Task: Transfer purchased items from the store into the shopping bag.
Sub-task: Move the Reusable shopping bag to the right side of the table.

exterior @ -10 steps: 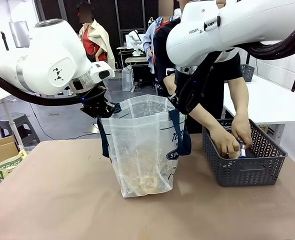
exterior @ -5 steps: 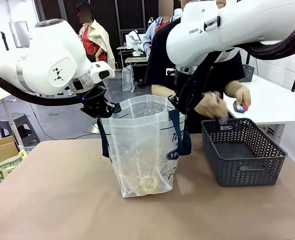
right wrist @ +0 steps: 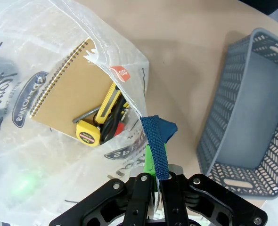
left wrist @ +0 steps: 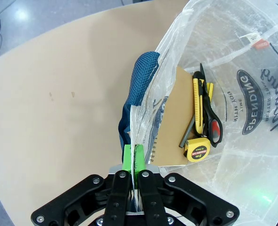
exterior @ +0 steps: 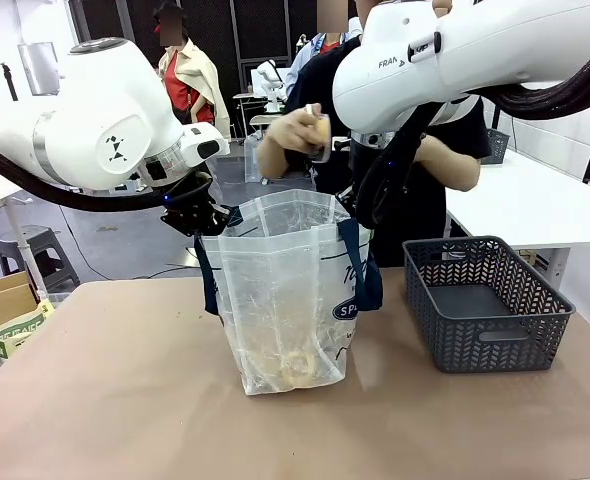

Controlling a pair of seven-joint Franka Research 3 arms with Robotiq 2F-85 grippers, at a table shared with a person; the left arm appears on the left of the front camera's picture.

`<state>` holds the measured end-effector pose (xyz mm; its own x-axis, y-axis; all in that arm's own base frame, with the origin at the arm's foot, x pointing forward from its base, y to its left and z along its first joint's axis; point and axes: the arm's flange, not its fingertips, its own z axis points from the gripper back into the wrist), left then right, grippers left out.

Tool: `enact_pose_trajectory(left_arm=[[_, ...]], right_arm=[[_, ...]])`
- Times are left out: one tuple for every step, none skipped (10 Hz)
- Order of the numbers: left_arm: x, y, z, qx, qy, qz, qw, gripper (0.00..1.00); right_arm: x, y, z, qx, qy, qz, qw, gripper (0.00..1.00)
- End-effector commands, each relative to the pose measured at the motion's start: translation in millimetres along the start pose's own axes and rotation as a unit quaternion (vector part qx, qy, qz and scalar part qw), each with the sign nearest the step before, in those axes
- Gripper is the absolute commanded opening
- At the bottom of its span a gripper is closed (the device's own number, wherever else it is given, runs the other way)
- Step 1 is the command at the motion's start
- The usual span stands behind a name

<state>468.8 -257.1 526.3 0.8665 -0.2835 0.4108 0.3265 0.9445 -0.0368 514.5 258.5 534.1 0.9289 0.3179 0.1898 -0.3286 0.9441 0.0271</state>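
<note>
The left claw [left wrist: 132, 151] is shut tight on the left edge of the shopping bag [exterior: 285, 300]. Its green pads [left wrist: 127, 160] pinch the thin plastic right by the dark blue strap [left wrist: 139, 80].

The shopping bag stands up on the brown worktop [exterior: 105, 400]. It is between the two arms, and the two claws hold its top open. You can see through its sides.

Some things lie at the bottom of the bag. There is a brown notebook [left wrist: 172, 127] with a wire spine. A yellow tape measure [left wrist: 197, 150] lies on it. Beside them are black scissors [left wrist: 209, 117] and a yellow cutter knife [left wrist: 197, 96].

Up above the open bag, a person's hand [exterior: 293, 138] holds a pale lump [exterior: 317, 125].

The right claw [right wrist: 153, 162] is shut too. It grips the right edge of the bag, and the other blue strap [right wrist: 158, 141] lies over its fingers.

On the right is the dark grey basket [exterior: 490, 340]. It sits on the worktop near the bag, and the two do not touch.
</note>
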Motion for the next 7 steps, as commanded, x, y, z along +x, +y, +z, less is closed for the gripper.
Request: enact_pose_trajectory(left_arm=[[-0.7,1.1,1.2,0.004,-0.001,0.008,1.0,0.0],[-0.7,1.1,1.2,0.004,-0.001,0.008,1.0,0.0],[-0.7,1.1,1.2,0.004,-0.001,0.008,1.0,0.0],[-0.7,1.1,1.2,0.004,-0.001,0.008,1.0,0.0],[-0.7,1.1,1.2,0.004,-0.001,0.008,1.0,0.0],[-0.7,1.1,1.2,0.004,-0.001,0.008,1.0,0.0],[-0.7,1.1,1.2,0.004,-0.001,0.008,1.0,0.0]], right_arm=[[0.5,-1.2,1.3,0.0,-0.001,-0.007,1.0,0.0],[0.5,-1.2,1.3,0.0,-0.001,-0.007,1.0,0.0],[0.5,-1.2,1.3,0.0,-0.001,-0.007,1.0,0.0],[0.5,-1.2,1.3,0.0,-0.001,-0.007,1.0,0.0],[0.5,-1.2,1.3,0.0,-0.001,-0.007,1.0,0.0],[0.5,-1.2,1.3,0.0,-0.001,-0.007,1.0,0.0],[0.5,-1.2,1.3,0.0,-0.001,-0.007,1.0,0.0]])
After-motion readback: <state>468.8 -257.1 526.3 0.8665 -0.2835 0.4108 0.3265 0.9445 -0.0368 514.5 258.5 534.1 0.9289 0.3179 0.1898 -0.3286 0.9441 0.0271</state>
